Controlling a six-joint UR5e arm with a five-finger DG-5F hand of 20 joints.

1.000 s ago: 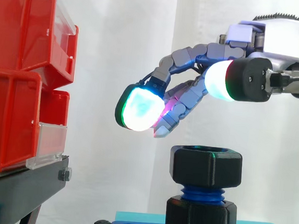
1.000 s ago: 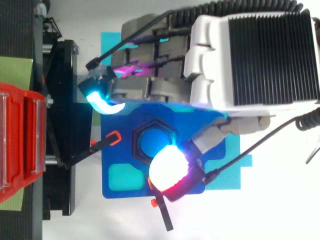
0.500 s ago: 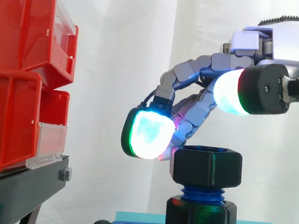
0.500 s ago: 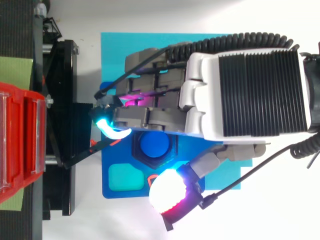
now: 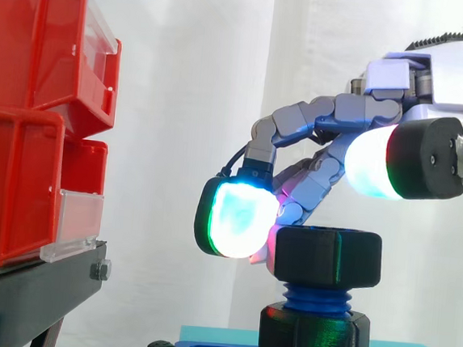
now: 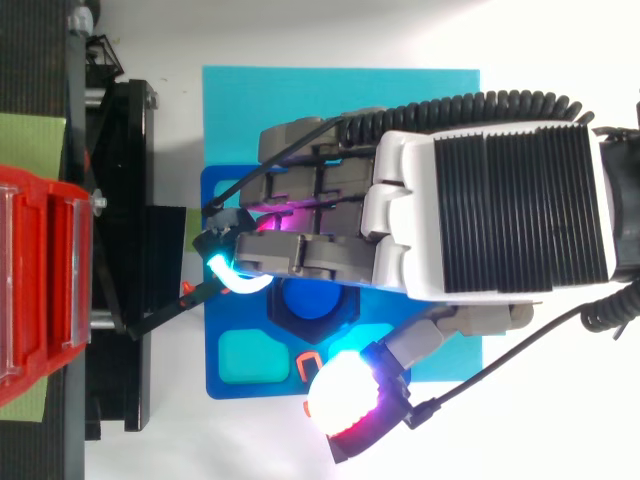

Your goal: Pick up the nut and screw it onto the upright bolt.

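A black hex nut (image 5: pixel 328 256) sits on top of the upright blue bolt (image 5: pixel 315 297), above a second black nut (image 5: pixel 312 340) at the bolt's foot. From above, the bolt's blue top (image 6: pixel 308 296) shows inside the nut's black ring (image 6: pixel 342 316). My hand (image 6: pixel 490 210) hangs over them. Its bent fingers (image 5: pixel 312 185) reach down along the nut's left and far side, with a glowing pad (image 5: pixel 236 218) level with the nut. The thumb pad (image 5: pixel 376 167) stays above the nut on the near side, apart from it. Nothing is pinched.
The bolt stands on a blue fixture plate (image 6: pixel 240 385) lying on a cyan mat (image 6: pixel 340 95). Stacked red bins (image 5: pixel 25 123) rest on a black stand (image 5: pixel 31 286) to the left. A black clamp with an orange tip (image 6: pixel 190 295) lies between stand and plate.
The hand has come down and drawn back toward the right of the side view. Its fingers have gone from above the nut to beside it. The thumb has stayed clear of the bolt.
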